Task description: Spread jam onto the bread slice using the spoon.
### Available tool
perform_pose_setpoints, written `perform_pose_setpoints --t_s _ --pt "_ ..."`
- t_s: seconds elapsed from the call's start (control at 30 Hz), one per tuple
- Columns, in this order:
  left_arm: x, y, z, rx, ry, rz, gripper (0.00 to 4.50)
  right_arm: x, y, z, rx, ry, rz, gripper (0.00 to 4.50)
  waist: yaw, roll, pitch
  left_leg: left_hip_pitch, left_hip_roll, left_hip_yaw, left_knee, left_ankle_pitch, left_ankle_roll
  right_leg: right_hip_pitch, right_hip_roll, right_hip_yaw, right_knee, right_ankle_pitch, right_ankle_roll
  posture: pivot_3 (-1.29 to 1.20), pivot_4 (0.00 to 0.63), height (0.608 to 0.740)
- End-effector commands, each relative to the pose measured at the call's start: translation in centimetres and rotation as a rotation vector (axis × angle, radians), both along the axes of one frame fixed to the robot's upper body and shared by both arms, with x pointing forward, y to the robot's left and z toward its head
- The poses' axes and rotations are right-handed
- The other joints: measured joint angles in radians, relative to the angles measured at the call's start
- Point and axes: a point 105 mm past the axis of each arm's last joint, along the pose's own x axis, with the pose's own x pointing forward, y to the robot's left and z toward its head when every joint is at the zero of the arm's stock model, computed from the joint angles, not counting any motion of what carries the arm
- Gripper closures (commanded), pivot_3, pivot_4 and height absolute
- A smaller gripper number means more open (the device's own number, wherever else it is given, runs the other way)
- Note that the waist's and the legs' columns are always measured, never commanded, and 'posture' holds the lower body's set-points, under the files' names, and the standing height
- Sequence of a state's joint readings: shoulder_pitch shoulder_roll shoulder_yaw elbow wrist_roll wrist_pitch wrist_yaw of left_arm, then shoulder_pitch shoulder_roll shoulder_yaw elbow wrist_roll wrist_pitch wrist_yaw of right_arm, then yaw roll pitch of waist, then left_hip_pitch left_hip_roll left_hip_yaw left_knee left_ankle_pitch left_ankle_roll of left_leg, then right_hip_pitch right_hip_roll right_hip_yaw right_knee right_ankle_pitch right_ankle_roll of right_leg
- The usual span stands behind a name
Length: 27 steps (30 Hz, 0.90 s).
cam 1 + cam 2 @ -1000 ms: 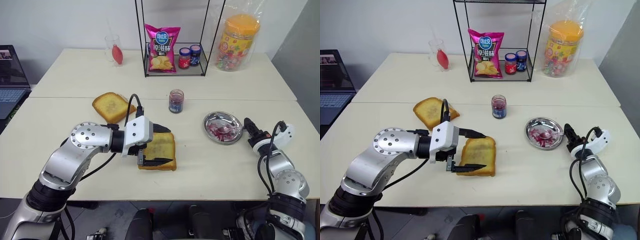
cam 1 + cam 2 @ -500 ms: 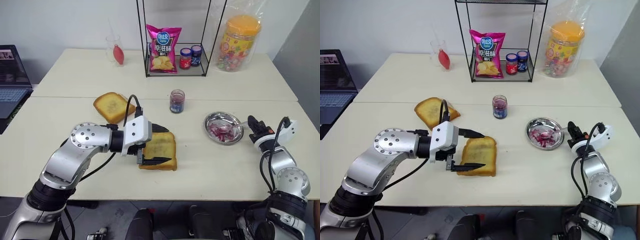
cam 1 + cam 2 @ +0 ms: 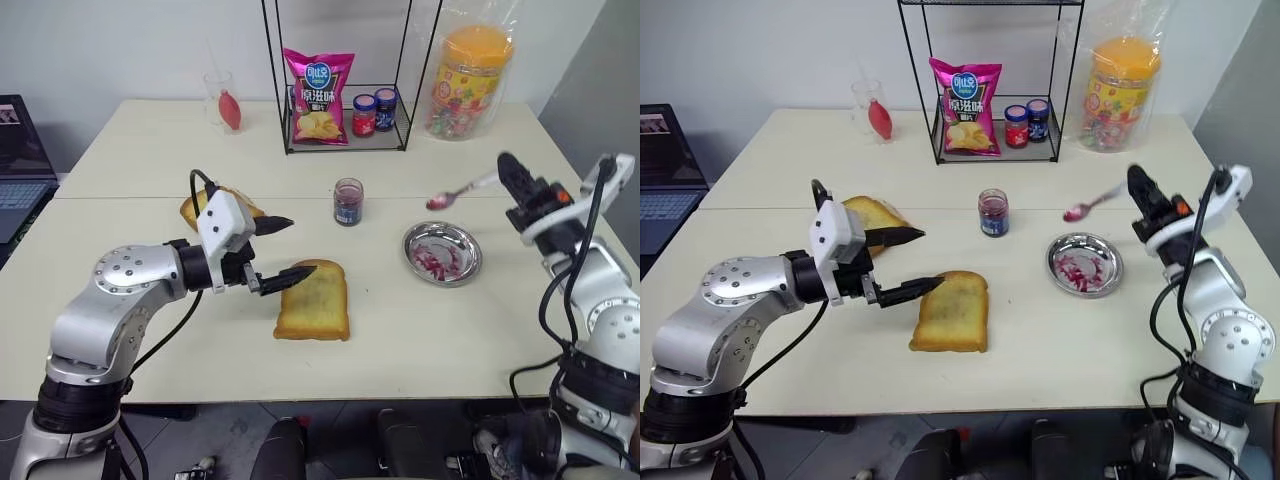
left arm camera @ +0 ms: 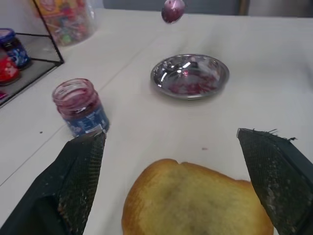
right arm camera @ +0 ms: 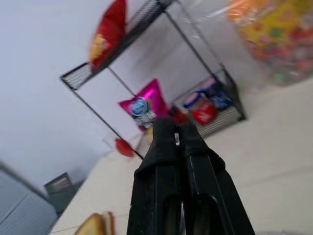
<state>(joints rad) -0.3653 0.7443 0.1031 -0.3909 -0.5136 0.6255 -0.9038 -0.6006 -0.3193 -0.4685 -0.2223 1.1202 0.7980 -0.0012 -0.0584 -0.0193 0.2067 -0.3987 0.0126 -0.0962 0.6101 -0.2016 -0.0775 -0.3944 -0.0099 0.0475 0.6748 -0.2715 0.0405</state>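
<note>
Step in hand: carrying the spoon [image 3: 458, 192] toward the jam jar; jam not yet on the bread, face bare.

Right hand [image 3: 512, 172]: raised above the table [image 3: 130, 150], fingers shut together on the spoon handle, bowl tinted red-purple, held near the steel dish.

Left hand [image 3: 281, 250]: fingers wide apart, empty, reaching level from the left with the fingers well above the slice, not touching it.

Bread slice: flat on the table, centre front. Second slice [image 3: 872, 213] behind the left hand. Dish smeared with jam.

Next move, judged: travel leftward and downward, bowl lowered into the jam jar to scoop jam. Risk: drip en route.
</note>
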Motion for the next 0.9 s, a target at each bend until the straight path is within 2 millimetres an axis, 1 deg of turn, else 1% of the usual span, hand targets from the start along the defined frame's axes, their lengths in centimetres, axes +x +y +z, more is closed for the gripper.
perform_pose_setpoints --t_s 0.03,0.1,0.17,0.2,0.23,0.3,0.37,0.4,0.43,0.5,0.7,0.9 --pt "0.5 1.1 0.7 0.002 -0.027 0.049 0.0 1.0 3.4 3.4 -0.08 -0.1 0.091 4.49 0.001 0.0 0.0 -0.001 0.0 -0.001 0.0 0.0 0.0 -0.001 0.0 -0.001 0.001 -0.001 -0.001 0.0 0.15 0.74" --pt "0.9 1.5 0.7 -0.001 -0.027 0.081 0.0 2.1 5.2 4.5 -0.144 -0.132 0.116 4.49 0.001 0.0 0.0 -0.001 0.0 -0.001 0.0 0.0 0.0 -0.003 0.0 -0.001 0.003 -0.001 -0.002 0.0 0.15 0.74" --pt "1.3 1.8 0.8 -0.019 -0.024 0.107 0.0 3.0 6.6 5.0 -0.197 -0.154 0.129 4.49 0.001 0.0 0.0 -0.002 0.0 0.0 0.0 0.0 0.0 -0.006 0.001 0.0 0.005 -0.001 -0.002 0.0 0.15 0.74" --pt "1.5 1.8 0.9 -0.034 -0.024 0.118 0.0 3.6 7.7 5.1 -0.254 -0.171 0.135 4.49 0.001 0.0 0.0 -0.003 0.001 0.0 0.0 0.0 0.0 -0.007 0.001 0.0 0.005 -0.001 -0.002 0.0 0.15 0.74" --pt "1.6 1.7 1.0 -0.044 -0.028 0.117 0.0 4.3 8.7 5.0 -0.303 -0.179 0.133 4.49 0.001 0.0 0.0 -0.004 0.001 0.0 0.0 0.0 0.0 -0.008 0.001 0.0 0.005 -0.001 -0.002 0.0 0.15 0.74" --pt "1.6 1.3 1.0 -0.053 -0.028 0.103 0.0 5.2 9.9 4.7 -0.377 -0.2 0.136 4.49 0.001 0.0 0.0 -0.005 0.001 0.0 0.0 0.0 0.0 -0.01 0.001 0.0 0.006 -0.001 -0.003 0.0 0.15 0.74" --pt "1.6 1.2 1.2 -0.076 -0.03 0.106 0.0 6.2 11.2 3.8 -0.464 -0.228 0.143 4.49 0.001 0.0 0.0 -0.006 0.001 0.0 0.0 0.0 0.0 -0.01 0.001 0.0 0.005 0.001 -0.005 0.0 0.15 0.74" --pt "1.7 1.2 1.3 -0.081 -0.03 0.113 0.0 6.6 11.9 3.3 -0.534 -0.247 0.142 4.49 0.001 0.0 0.0 -0.006 0.001 0.0 -0.001 0.0 0.0 -0.01 0.001 -0.001 0.005 0.002 -0.007 0.0 0.15 0.74" --pt "1.8 1.4 1.3 -0.091 -0.027 0.128 0.0 6.9 12.3 2.8 -0.56 -0.254 0.147 4.49 0.001 0.0 0.0 -0.007 0.001 0.0 -0.001 0.0 0.0 -0.01 0.001 0.0 0.005 0.002 -0.007 0.0 0.15 0.74" --pt "2.0 1.6 1.2 -0.083 -0.032 0.139 0.0 7.4 12.8 2.2 -0.599 -0.265 0.147 4.49 0.001 0.0 0.0 -0.008 0.001 0.0 -0.001 0.0 0.0 -0.012 0.001 -0.001 0.005 0.002 -0.007 0.0 0.15 0.74" --pt "2.1 1.7 0.9 -0.084 -0.031 0.15 0.0 8.7 13.2 1.0 -0.674 -0.292 0.134 4.49 0.001 0.0 0.0 -0.009 0.001 -0.001 0.0 0.0 0.0 -0.012 0.001 -0.002 0.005 0.002 -0.008 0.0 0.15 0.74" --pt "2.2 1.7 0.8 -0.079 -0.036 0.153 0.0 9.4 13.8 -0.5 -0.718 -0.284 0.143 4.49 0.001 0.0 0.0 -0.009 0.001 -0.002 0.0 0.0 0.0 -0.012 0.001 -0.002 0.006 0.002 -0.008 0.0 0.15 0.74"
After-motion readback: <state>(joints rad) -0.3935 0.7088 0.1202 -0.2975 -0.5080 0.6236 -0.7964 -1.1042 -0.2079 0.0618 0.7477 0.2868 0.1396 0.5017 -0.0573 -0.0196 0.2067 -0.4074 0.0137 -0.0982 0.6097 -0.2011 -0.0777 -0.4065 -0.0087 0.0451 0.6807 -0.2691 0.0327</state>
